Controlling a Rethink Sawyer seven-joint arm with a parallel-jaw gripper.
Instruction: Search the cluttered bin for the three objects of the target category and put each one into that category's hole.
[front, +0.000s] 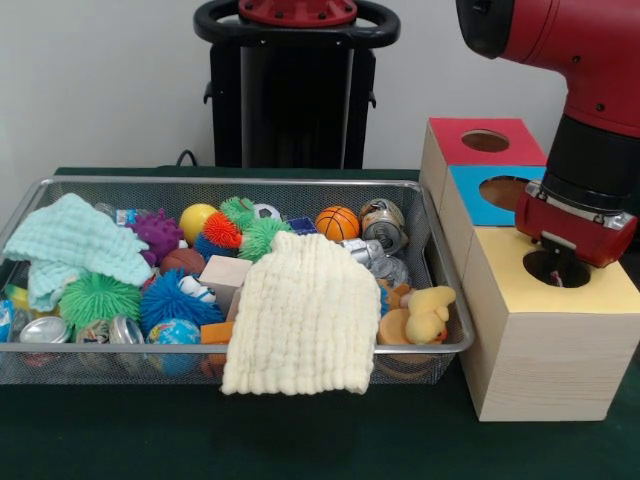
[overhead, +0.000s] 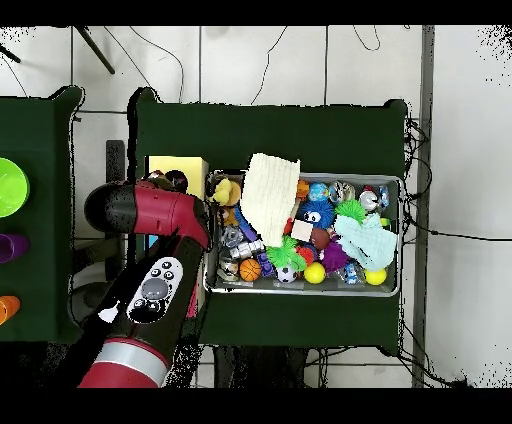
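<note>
Red Sawyer arm (front: 590, 110) comes down at the side of the scene, wrist over the yellow-topped box (front: 545, 335), right above its dark hole (front: 556, 268). Gripper (front: 556, 262) is below the wrist housing, reaching into the hole, and commanded closed; can't tell if it holds anything. Blue box (front: 492, 195) and red box (front: 480, 142) line up behind the yellow one, each with its own hole.

Wire mesh bin (front: 440, 280) sits just beside the boxes, packed. Cream cloth (front: 300, 315) drapes over the bin's near rim and covers the middle; mint cloth (front: 70, 245) lies at the opposite end. Target category not stated, so task items could be the balls, cans or toys still in the bin: basketball (front: 337, 222), can (front: 383, 224), yellow duck (front: 430, 312), spiky balls.

Risks, as judged: cloths hide items, so a target may get missed; dense clutter could make a grab catch cloth or a neighbour; the arm near the box edge could nudge the box.
</note>
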